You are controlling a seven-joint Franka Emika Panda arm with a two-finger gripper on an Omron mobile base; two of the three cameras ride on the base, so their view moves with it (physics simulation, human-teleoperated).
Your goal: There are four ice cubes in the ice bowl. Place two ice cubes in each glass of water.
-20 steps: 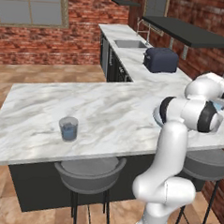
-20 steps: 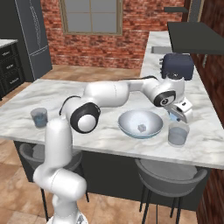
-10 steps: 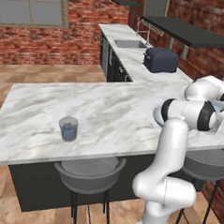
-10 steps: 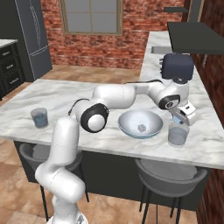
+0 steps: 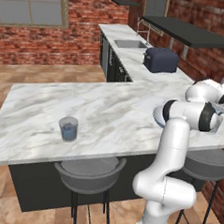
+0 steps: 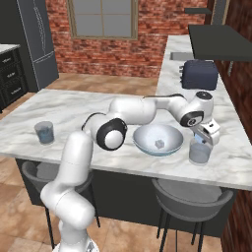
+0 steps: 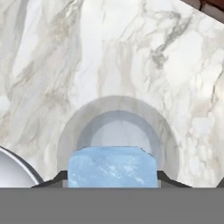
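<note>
Marble counter [image 6: 74, 110] carries a far-left glass [image 6: 44, 132], bowl [image 6: 147, 142] with one cube [image 6: 159, 143], and right glass [image 6: 199, 152]; fingers [image 6: 205, 140] above it clamp an ice cube [image 7: 112, 166].

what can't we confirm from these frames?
- Near glass contents: right base view, tool covers its mouth; hand view, held ice cube blocks it.
- Far glass: whether the bluish block at its bottom is ice.
- Ice bowl: one cube visible; left base view, arm hides it.
</note>
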